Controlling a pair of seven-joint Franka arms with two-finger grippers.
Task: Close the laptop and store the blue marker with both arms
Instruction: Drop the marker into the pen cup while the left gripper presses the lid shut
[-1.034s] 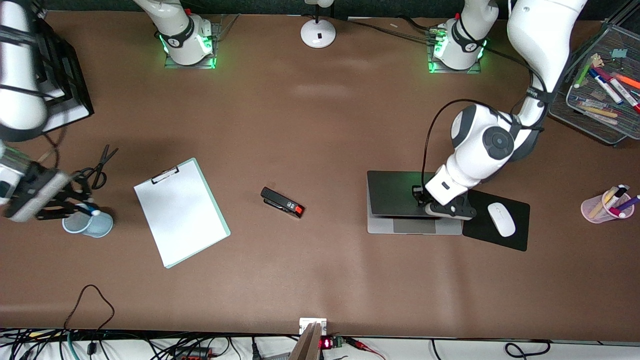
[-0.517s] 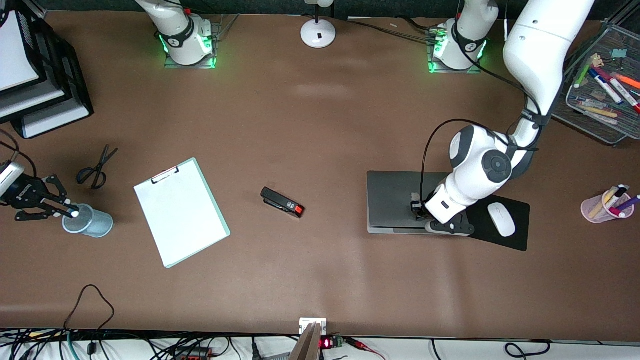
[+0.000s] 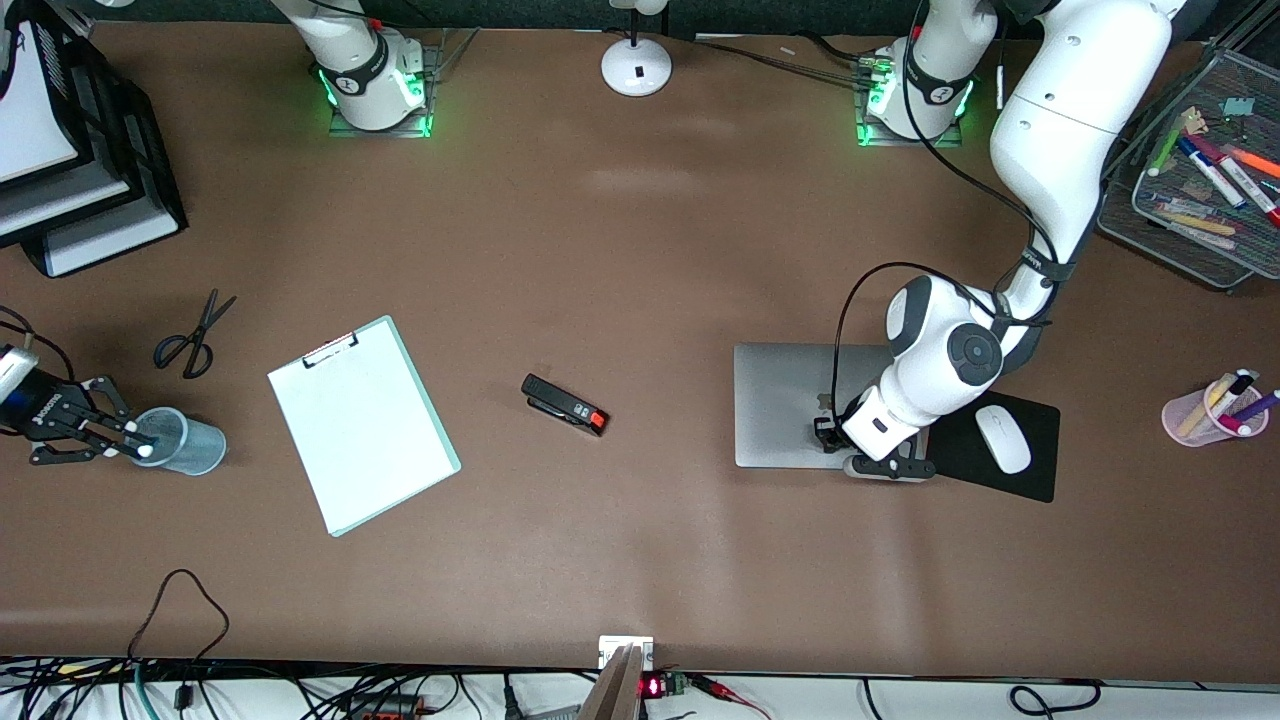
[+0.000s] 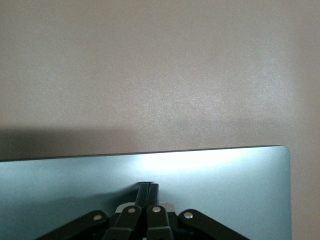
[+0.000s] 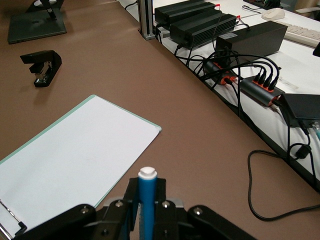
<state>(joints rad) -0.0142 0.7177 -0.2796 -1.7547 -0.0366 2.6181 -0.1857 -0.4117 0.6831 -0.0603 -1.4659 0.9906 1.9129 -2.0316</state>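
The slim silver-grey laptop [image 3: 790, 405] lies shut and flat on the brown table, beside the black mousepad [image 3: 1030, 480] that carries a white mouse [image 3: 1003, 438]. The left gripper [image 3: 835, 432] rests on the lid with its fingers pinched together on nothing; in the left wrist view the closed fingertips [image 4: 147, 192] press on the pale lid near its edge. The closing step looks finished, so this arm's next move would be to open its fingers.

At the right arm's end of the table, the right gripper [image 3: 128, 443] holds the short bright-blue marker [image 5: 146, 200] between its closed fingers, white end outward, at the rim of the translucent pale-blue cup [image 3: 185, 445]. Storing the marker appears to be the step in hand. What remains is judged to be centring the marker over the cup's mouth, tipping it down and then letting go, without knocking the light cup over.

In the front view only the marker's white tip shows clearly; its blue body is mostly hidden by the fingers, and whether the tip is inside the rim or merely above it cannot be told. The cup does not appear in the right wrist view, which looks across the white clipboard [image 5: 75, 155] and black stapler [image 5: 41, 66]. The right arm is cut off at the frame edge.
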